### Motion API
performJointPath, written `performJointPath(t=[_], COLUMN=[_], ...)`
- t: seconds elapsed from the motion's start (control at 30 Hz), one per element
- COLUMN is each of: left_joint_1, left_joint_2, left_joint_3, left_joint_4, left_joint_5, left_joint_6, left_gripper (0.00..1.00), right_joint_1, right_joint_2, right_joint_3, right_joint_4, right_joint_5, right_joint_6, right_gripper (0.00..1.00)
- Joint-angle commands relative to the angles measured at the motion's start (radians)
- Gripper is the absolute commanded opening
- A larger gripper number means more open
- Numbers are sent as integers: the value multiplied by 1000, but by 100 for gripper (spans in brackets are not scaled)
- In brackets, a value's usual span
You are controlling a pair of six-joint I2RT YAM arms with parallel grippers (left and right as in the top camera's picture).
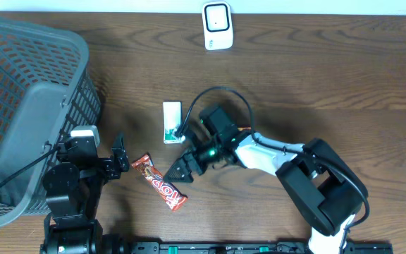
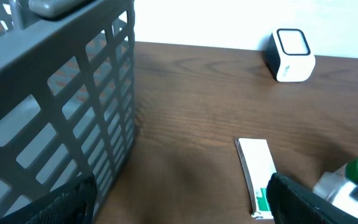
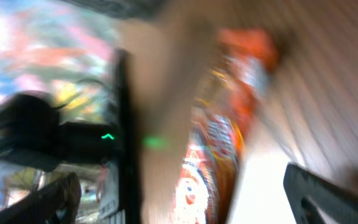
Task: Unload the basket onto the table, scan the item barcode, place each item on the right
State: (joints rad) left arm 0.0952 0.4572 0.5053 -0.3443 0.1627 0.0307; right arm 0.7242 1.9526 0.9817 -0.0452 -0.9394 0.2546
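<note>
This is a robotics test bench set up as a shop checkout. A dark wood-grain table (image 1: 330, 77) carries a grey slatted plastic shopping basket (image 1: 20, 42) and a small white box-shaped barcode scanner (image 1: 217, 26). Packaged goods lie on it, an orange-red snack bar wrapper (image 1: 162, 185) and a white-and-green carton (image 1: 172, 121), between a black robot arm (image 1: 69, 190) and a black-and-white robot arm (image 1: 309, 176) at the near edge.

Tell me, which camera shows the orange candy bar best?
The overhead camera: the whole candy bar lies sharp on the table. The right wrist camera sees it close up but blurry. The left wrist camera misses it.
</note>
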Motion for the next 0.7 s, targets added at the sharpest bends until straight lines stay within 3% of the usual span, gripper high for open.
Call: performJointPath(t=[0.0,0.2,0.33,0.57,0.67], left_joint_1=[-2,-2,-2,-2,-2], left_joint_2=[-2,-2,-2,-2,-2], left_joint_3=[0,0,0,0,0], left_joint_4=[0,0,0,0,0], left_joint_5=[9,9,9,9,9], left_joint_6=[14,14,14,14,14], left_gripper=[88,88,88,88,88], right_joint_1=[29,43,87,162,177], right_joint_2=[-24,-24,-24,-22,-21], right_joint_3=[-2,-2,-2,-2,-2], right_joint_4=[-112,-208,-244,-293,-311], right_joint_5=[244,82,137,255,306], right_joint_6=[112,112,105,233,312], right_gripper=[99,99,99,99,88])
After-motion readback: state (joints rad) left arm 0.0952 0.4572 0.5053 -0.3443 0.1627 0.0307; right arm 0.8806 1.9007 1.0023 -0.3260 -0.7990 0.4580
